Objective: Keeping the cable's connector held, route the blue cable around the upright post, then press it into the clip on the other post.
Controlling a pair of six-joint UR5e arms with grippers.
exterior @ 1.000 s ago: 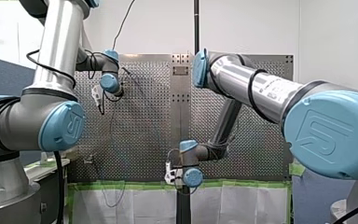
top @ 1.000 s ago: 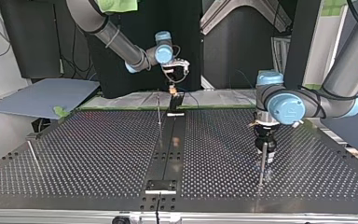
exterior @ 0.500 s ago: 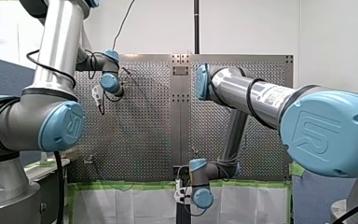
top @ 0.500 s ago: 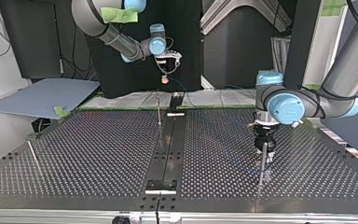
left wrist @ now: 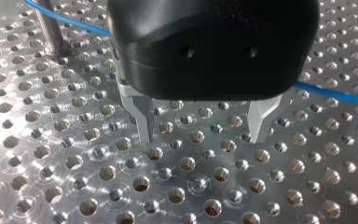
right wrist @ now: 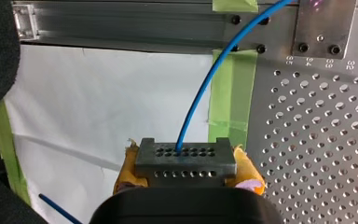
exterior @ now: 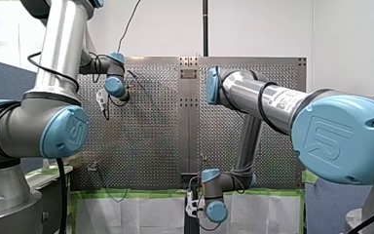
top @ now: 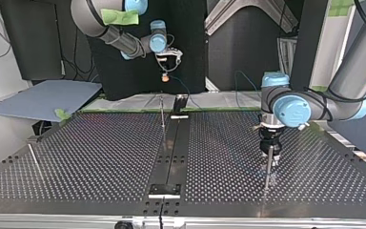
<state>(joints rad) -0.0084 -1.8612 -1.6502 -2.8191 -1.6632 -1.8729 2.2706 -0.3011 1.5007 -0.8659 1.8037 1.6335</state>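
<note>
Past the table's [top: 100, 157] edge, over the white sheet [right wrist: 98, 102], my right gripper [right wrist: 186, 173] is squeezing the cable's connector [right wrist: 185, 157] between its yellow pads [right wrist: 249, 170]. A second ago it was hanging low by the table's rim, near the middle strip. Now it is sitting higher and further out from the table, more toward the top view's left. My left gripper [left wrist: 201, 137] is staying where it was, low over the holes. Its metal fingers [left wrist: 142, 116] are standing wide apart with nothing between them.

The right gripper is hanging in open air, well apart from the table. The sheet and the green tape [right wrist: 230, 88] on the rim are lying ahead of it. The left gripper is hanging just above the table, with an upright post [left wrist: 51, 28] near it and bare holes all around.

The connector is lying with its long side going from pad to pad. Its face with the small holes is pointing away from the gripper. The blue cable [right wrist: 205, 88] is coming out of that face and bending off toward the table's rim. In the left wrist view the cable is running in one long line behind the left gripper and passing right by the post. I cannot tell which side of the post it is going round.
</note>
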